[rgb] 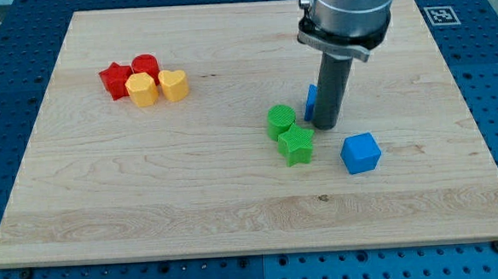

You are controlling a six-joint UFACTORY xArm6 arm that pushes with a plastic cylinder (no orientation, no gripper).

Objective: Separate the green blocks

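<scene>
A green cylinder (280,120) and a green star (297,145) sit touching each other right of the board's middle, the star just below and right of the cylinder. My tip (323,124) stands on the board just right of the green cylinder and above the star, close to both. A blue block (312,100) is partly hidden behind the rod.
A blue cube (360,152) lies right of the green star. At the upper left a cluster holds a red star (115,80), a red cylinder (146,66), a yellow hexagon (141,90) and a yellow heart (174,84). The wooden board (235,200) rests on a blue table.
</scene>
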